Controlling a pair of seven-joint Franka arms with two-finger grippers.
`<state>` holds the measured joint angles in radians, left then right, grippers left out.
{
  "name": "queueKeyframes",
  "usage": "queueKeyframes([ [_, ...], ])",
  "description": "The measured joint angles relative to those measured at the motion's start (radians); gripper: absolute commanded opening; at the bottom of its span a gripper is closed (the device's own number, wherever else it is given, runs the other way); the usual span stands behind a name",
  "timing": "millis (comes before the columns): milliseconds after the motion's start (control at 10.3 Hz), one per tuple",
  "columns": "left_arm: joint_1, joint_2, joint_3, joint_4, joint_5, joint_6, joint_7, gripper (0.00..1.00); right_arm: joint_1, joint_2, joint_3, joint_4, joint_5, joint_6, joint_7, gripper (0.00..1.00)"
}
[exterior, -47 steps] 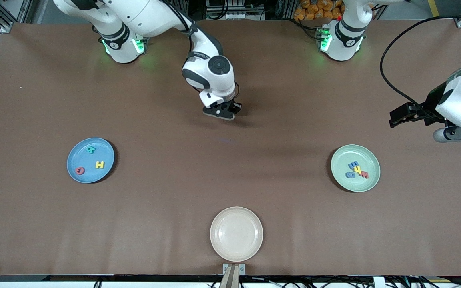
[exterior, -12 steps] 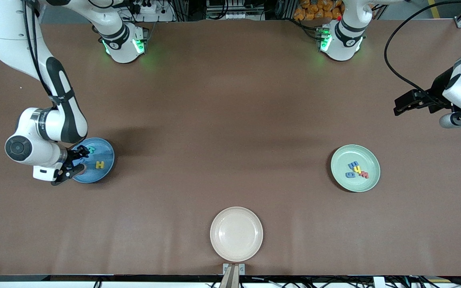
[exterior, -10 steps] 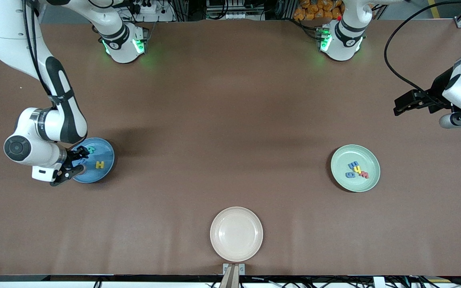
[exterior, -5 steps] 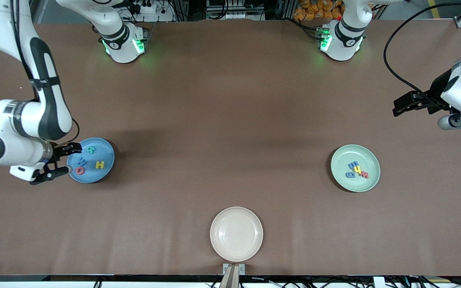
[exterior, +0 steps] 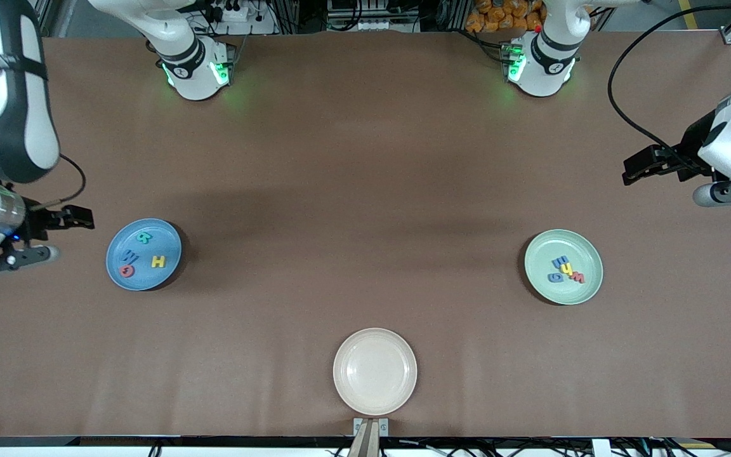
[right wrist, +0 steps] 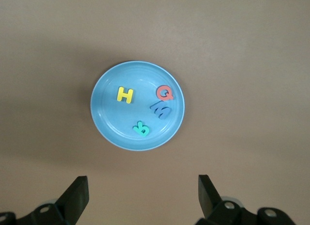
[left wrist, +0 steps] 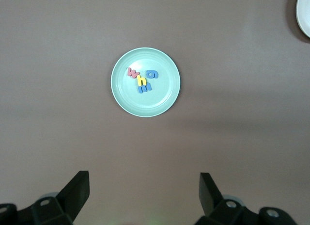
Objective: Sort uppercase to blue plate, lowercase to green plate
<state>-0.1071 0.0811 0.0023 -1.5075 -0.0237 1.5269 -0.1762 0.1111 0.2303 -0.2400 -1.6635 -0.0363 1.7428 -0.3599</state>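
The four small foam capital letters, a yellow H (right wrist: 125,95), a red Q (right wrist: 165,93), a blue W (right wrist: 160,109) and a teal-green R (right wrist: 141,129), all lay flat, the Q and W close together, inside the round sky-blue shallow plate (exterior: 169,238) toward the right arm's end of the table. The four small foam lowercase letters, a red w (left wrist: 132,72), a yellow h (left wrist: 141,80) and two blue ones, m (left wrist: 144,88) and g (left wrist: 152,74), lay clustered and touching in the round pale mint-green plate (exterior: 591,257) toward the left arm's end. Such foam pieces looked light, soft and thin, likely best pinched across a narrow stroke from above with a gentle squeeze. A round beige plate (exterior: 403,355) sat nearer the front camera, between the two, holding nothing. The right gripper (exterior: 34,236) hung over bare table beside the blue plate, fingers spread wide and holding nothing; the left gripper (exterior: 664,178) waited over the table's edge, fingers likewise apart. Sorting looked finished.
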Motion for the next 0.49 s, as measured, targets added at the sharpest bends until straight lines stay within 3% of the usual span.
queueKeyframes([
  [487, 0.0, 0.0, 0.0, 0.0, 0.0, 0.0, 0.0, 1.0, 0.008, -0.107, 0.005, 0.178, 0.002, -0.086, 0.082, 1.0],
])
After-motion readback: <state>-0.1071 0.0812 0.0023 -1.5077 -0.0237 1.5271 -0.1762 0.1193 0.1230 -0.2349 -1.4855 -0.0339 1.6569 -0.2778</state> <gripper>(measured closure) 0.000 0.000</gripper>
